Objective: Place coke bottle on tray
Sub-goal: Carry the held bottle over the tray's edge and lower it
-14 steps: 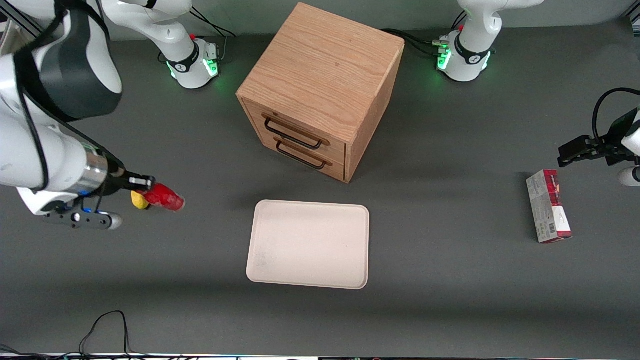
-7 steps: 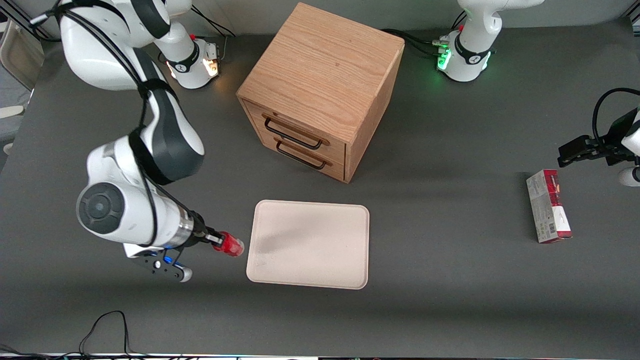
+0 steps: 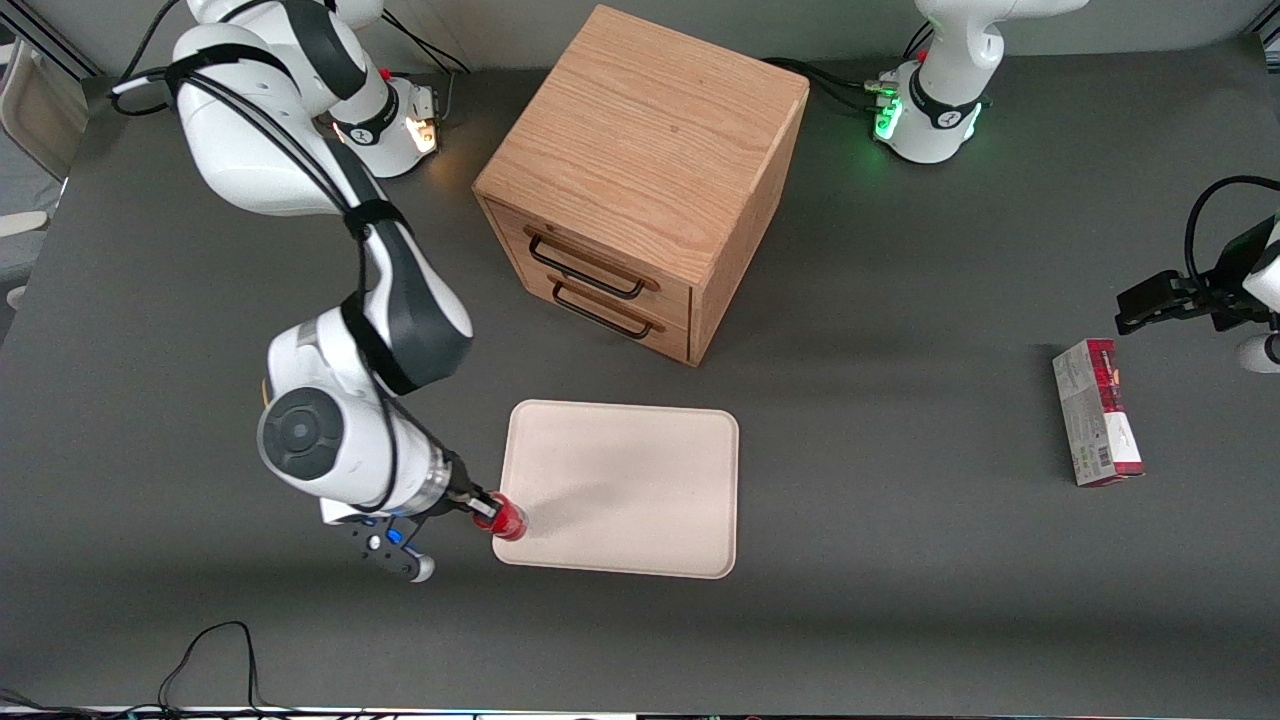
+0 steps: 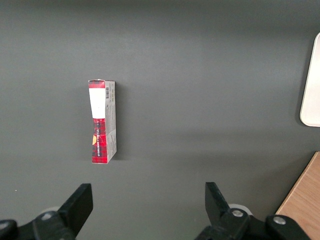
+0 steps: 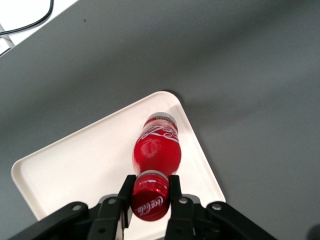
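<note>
The coke bottle (image 5: 156, 150) is small and red with a red cap (image 5: 149, 200). My right gripper (image 5: 149, 190) is shut on it at the cap, one finger on each side. In the front view the coke bottle (image 3: 508, 522) hangs over the corner of the tray (image 3: 640, 470) nearest the front camera, toward the working arm's end, held by the gripper (image 3: 487, 511). The cream tray (image 5: 80, 170) lies flat under the bottle's base. Whether the base touches the tray I cannot tell.
A wooden drawer cabinet (image 3: 640, 180) stands farther from the front camera than the tray. A red-and-white carton (image 3: 1097, 412) (image 4: 102, 121) lies toward the parked arm's end. A black cable (image 3: 210, 650) loops near the table's front edge.
My gripper has carried the bottle from beside a yellow object at the working arm's end of the table to the tray's near corner.
</note>
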{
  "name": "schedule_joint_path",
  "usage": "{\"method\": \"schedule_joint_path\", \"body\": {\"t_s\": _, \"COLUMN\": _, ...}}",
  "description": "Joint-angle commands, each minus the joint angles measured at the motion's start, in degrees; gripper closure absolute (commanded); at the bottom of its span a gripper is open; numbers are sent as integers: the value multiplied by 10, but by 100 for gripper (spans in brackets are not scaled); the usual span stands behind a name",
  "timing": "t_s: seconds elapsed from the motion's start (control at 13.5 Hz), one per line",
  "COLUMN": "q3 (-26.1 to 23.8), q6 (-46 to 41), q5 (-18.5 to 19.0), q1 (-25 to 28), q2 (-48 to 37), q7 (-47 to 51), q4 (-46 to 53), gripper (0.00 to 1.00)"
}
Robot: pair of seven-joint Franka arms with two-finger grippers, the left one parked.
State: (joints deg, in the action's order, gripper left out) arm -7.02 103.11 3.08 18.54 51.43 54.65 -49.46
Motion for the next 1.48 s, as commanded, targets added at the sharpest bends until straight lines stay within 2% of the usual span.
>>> {"method": "schedule_joint_path", "body": {"t_s": 0.0, "q3": 2, "q6": 9, "q5": 21, "q1": 9, "q2": 18, "q7": 24, "q4": 24, "gripper": 100}}
{"method": "schedule_joint_path", "body": {"t_s": 0.81, "q3": 2, "q6": 17, "q5": 20, "q1": 9, "q2": 20, "q7": 39, "q4": 2, "gripper": 100}}
{"method": "schedule_joint_path", "body": {"t_s": 0.89, "q3": 2, "q6": 17, "q5": 20, "q1": 10, "q2": 20, "q7": 41, "q4": 2, "gripper": 89}}
{"method": "schedule_joint_path", "body": {"t_s": 0.96, "q3": 2, "q6": 17, "q5": 23, "q1": 10, "q2": 20, "q7": 39, "q4": 2, "gripper": 1}}
{"method": "schedule_joint_path", "body": {"t_s": 1.41, "q3": 2, "q6": 17, "q5": 23, "q1": 11, "q2": 19, "q7": 38, "q4": 2, "gripper": 0}}
